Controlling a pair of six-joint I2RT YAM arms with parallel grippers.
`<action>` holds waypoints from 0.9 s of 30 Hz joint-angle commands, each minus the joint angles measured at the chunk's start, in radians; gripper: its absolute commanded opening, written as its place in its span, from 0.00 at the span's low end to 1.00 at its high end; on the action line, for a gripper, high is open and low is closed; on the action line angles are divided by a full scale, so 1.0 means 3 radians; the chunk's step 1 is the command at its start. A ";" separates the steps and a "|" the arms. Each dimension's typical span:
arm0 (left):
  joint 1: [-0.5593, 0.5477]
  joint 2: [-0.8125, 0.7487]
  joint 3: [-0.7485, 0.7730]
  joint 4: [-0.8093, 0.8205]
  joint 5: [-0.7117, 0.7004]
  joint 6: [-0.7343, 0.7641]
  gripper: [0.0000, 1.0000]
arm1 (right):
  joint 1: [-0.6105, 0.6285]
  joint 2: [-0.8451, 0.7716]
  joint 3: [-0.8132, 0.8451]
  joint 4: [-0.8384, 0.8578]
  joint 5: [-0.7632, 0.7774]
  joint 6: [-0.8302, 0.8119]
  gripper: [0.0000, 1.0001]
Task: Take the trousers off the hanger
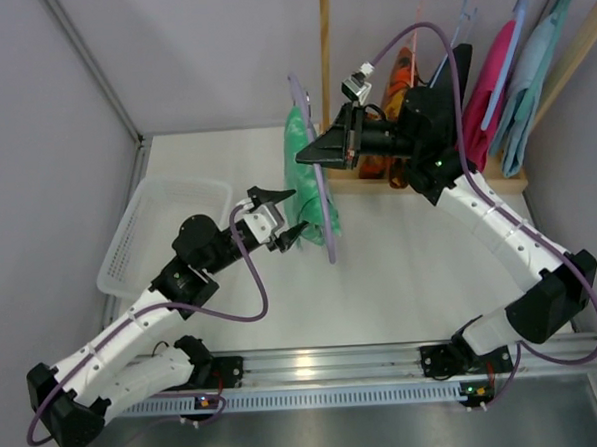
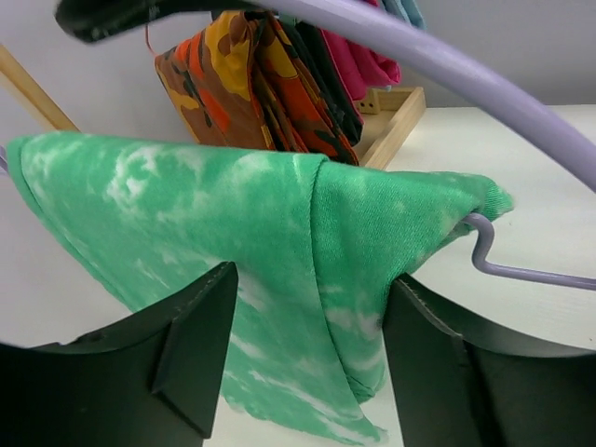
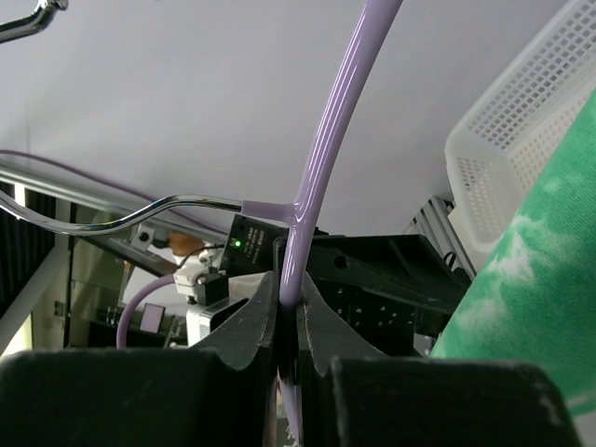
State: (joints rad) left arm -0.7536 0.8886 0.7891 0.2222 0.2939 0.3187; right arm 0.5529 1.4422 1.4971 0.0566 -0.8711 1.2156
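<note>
a: what is sitting nearest the arms?

b: the left gripper (image 2: 312, 358). its black, matte, wedge-shaped fingers (image 2: 186, 354) are standing apart on either side of a fold of the trousers (image 2: 279, 214). the cloth between them is hanging loose, not squeezed.

a: and the trousers?

b: soft green fabric with white marbling, draping over the bar of a smooth lilac plastic hanger (image 3: 328, 121), up above the table (image 1: 421, 267).

a: what is holding the hanger?

b: the right gripper (image 3: 287, 321). its jaws are pressing tight on the thin lilac rod, close to where the shiny metal hook (image 3: 186, 203) is joining it.

a: what is one view giving that another is not?

b: only the left wrist view is showing the weave and the folded edge. only the right wrist view is showing the clamp close up. the overhead view is showing both arms meeting at the hanger, with the white lattice basket (image 1: 159, 231) lying to the left. farthest back, a wooden rack (image 1: 327, 52) is carrying an orange camouflage garment (image 2: 233, 84), a pink garment (image 1: 492, 88) and a pale teal garment (image 1: 531, 81).
</note>
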 commanded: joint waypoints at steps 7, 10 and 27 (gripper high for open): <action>0.0007 -0.0007 0.0172 0.0006 0.0120 0.0308 0.66 | -0.0018 -0.0057 0.0056 0.0634 -0.0195 -0.0069 0.00; 0.0001 0.0126 0.0243 0.0006 0.0012 0.0323 0.63 | 0.0003 -0.0062 0.0082 0.0665 -0.0241 -0.0053 0.00; 0.0007 -0.0048 0.0779 -0.0106 -0.0698 -0.0402 0.00 | -0.0161 0.0117 -0.0036 0.0675 -0.0261 -0.0064 0.00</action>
State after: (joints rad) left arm -0.7609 0.9245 0.8894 0.0837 0.1898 0.2745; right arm 0.5304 1.4742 1.4658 0.1352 -0.8925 1.2148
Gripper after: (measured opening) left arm 0.045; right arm 0.046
